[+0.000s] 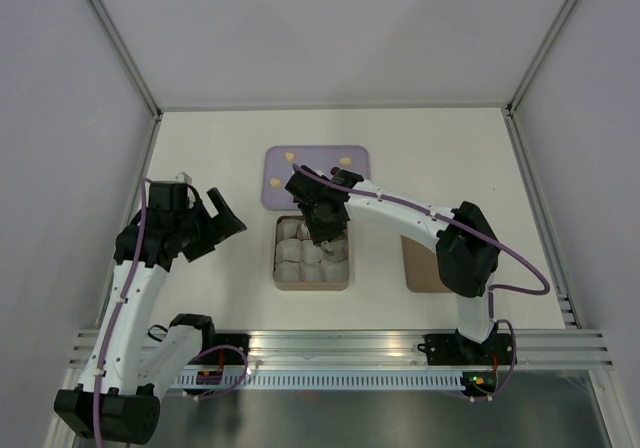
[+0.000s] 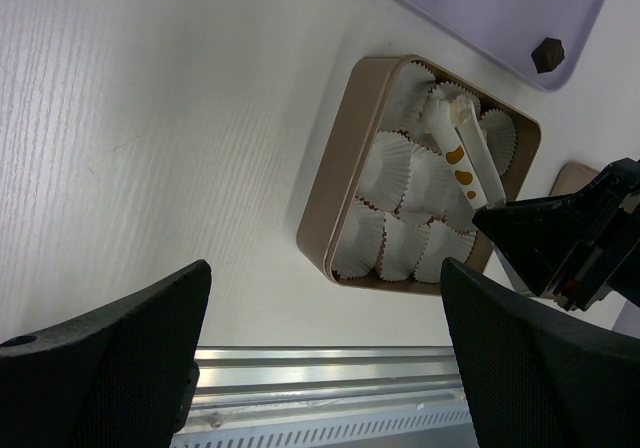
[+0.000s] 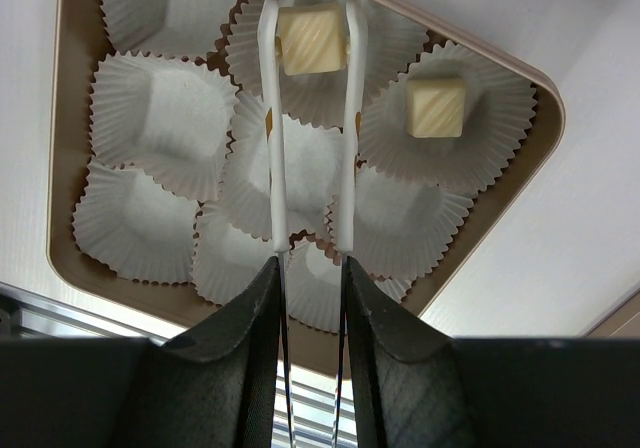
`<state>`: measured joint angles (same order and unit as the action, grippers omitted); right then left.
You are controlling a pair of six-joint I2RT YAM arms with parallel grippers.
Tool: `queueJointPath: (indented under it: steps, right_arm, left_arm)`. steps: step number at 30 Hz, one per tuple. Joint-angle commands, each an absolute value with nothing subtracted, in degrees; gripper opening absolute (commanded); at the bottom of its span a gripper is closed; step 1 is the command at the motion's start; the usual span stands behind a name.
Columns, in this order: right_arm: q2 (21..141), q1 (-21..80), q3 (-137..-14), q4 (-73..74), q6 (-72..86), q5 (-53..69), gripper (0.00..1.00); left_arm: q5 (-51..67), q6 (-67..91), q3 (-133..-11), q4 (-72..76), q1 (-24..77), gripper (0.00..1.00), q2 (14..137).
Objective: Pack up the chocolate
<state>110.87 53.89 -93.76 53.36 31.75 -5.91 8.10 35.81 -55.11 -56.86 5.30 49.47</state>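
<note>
right arm reaches across over box (image 1: 280, 268), wrist tipped down | right gripper (image 3: 310, 268) clenched on white tongs (image 3: 272, 118), tips pinching cream chocolate (image 3: 311, 39) above paper cup (image 3: 385, 43) | second cream piece (image 3: 436, 107) sits in neighbouring cup | left gripper (image 2: 325, 273) spread wide, hovering beside box | top view: wrist hides tongs; lilac tray (image 2: 500, 18) partly covered by right arm

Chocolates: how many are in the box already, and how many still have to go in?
One pale chocolate already sits in a paper cup in the box. A second pale piece is pinched in the tongs held by the right end effector, over another cup. Still on the purple tray: three pale pieces and at least two dark ones.
</note>
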Motion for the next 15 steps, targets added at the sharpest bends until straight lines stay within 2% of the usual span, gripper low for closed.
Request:
queueJointPath:
  steps: [1, 6, 15]
  right_arm:
    - [111.7, 54.2, -94.7, 52.3, 32.6, -7.1, 0.20]
    - [111.7, 54.3, -94.3, 52.9, 32.8, -7.1, 0.21]
    - [112.1, 54.2, -94.4, 53.0, 32.9, -7.5, 0.29]
  left_arm:
    - [9.8, 38.0, -54.7, -55.8, 5.7, 1.00, 48.4]
    - [9.8, 38.5, -54.6, -55.9, 5.7, 1.00, 47.9]
    - [9.7, 39.2, -54.6, -56.1, 5.8, 0.99, 47.1]
